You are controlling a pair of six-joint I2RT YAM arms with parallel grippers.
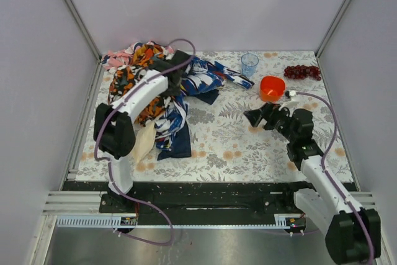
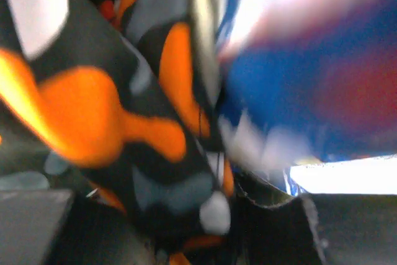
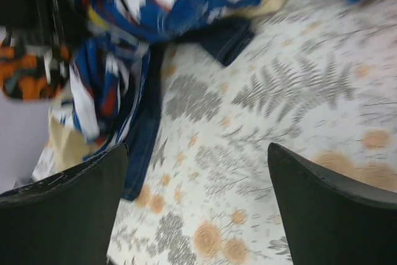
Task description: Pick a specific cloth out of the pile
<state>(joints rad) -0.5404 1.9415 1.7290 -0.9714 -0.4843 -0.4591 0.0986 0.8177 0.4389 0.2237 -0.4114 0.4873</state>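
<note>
Your left gripper (image 1: 176, 68) sits deep in the pile (image 1: 124, 82), far side, with camouflage cloth (image 2: 93, 122) bunched between its fingers; you cannot tell if it is clamped. Your right gripper (image 1: 254, 117) gapes empty. The navy cloth (image 1: 180, 144) pokes out at the near edge, so lifting here risks hauling up the wrong piece.

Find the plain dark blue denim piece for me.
Seen from above, the navy denim cloth lies left of centre, mostly buried under the pile, one end poking out at the near edge beside the blue-and-white print.
</note>
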